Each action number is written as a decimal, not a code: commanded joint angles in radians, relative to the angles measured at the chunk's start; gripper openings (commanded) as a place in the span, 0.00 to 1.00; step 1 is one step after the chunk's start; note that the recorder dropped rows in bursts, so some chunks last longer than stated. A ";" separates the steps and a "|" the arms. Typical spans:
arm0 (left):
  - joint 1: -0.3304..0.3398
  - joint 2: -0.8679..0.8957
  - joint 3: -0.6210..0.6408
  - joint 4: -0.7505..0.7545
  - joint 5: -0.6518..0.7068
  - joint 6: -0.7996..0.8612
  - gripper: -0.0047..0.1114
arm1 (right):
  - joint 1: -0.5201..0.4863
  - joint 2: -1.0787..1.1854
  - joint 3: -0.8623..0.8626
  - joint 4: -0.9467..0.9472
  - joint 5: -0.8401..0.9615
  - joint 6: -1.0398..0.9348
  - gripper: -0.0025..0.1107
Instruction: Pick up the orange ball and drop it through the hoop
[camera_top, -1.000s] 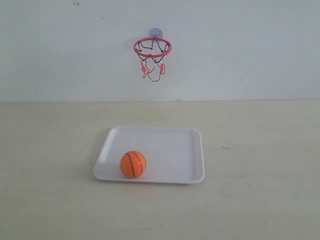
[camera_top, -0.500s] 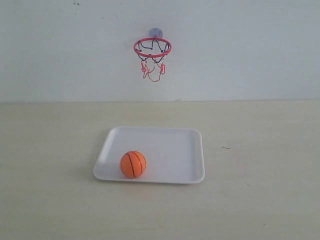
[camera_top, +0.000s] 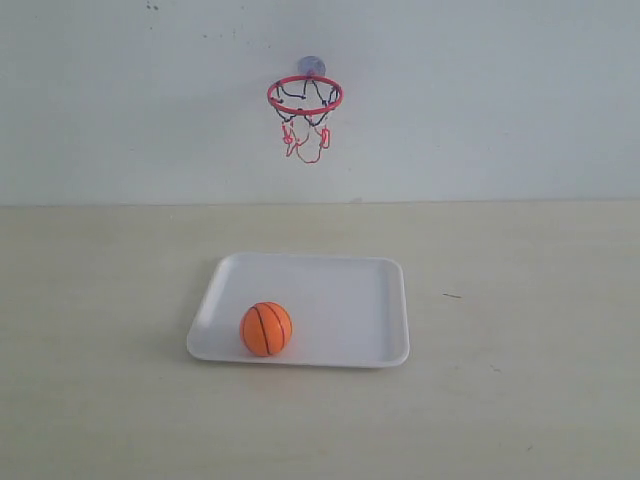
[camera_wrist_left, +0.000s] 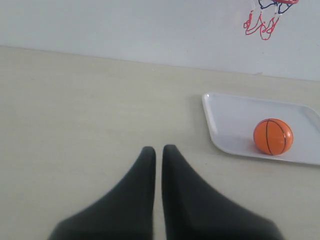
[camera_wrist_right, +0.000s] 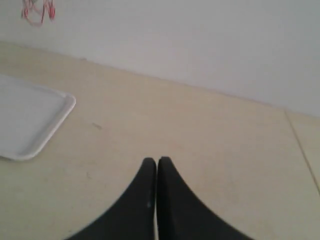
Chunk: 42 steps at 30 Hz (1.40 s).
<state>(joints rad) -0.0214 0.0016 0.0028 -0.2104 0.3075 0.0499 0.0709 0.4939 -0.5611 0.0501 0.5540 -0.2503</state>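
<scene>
The orange ball (camera_top: 266, 329) (camera_wrist_left: 272, 136) with thin black seams rests in the near left corner of the white tray (camera_top: 350, 300) (camera_wrist_left: 230, 117). High on the wall behind it hangs the hoop (camera_top: 305, 96), a red ring with dark and red net; the left wrist view catches only its net (camera_wrist_left: 262, 20) and the ring's lower edge. My left gripper (camera_wrist_left: 158, 150) is shut with nothing in it, over bare table well short of the tray. My right gripper (camera_wrist_right: 156, 161) is also shut and empty, off to the tray's other side (camera_wrist_right: 30, 120). Neither gripper shows in the exterior view.
The pale wooden table (camera_top: 520, 300) runs back to a white wall (camera_top: 500, 100). A small dark mark (camera_top: 452, 295) lies on the table right of the tray. A seam (camera_wrist_right: 302, 150) crosses the table in the right wrist view.
</scene>
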 joint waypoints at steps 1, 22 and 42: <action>0.001 -0.002 -0.003 -0.002 -0.009 -0.004 0.08 | -0.003 0.136 -0.014 -0.006 -0.021 0.016 0.02; 0.001 -0.002 -0.003 -0.002 -0.009 -0.004 0.08 | 0.325 0.852 -0.188 0.634 -0.167 -0.462 0.02; 0.001 -0.002 -0.003 -0.002 -0.009 -0.004 0.08 | 0.635 1.511 -0.762 0.599 -0.346 -0.226 0.78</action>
<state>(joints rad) -0.0214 0.0016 0.0028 -0.2104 0.3075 0.0499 0.7059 1.9817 -1.2988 0.6575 0.2283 -0.4820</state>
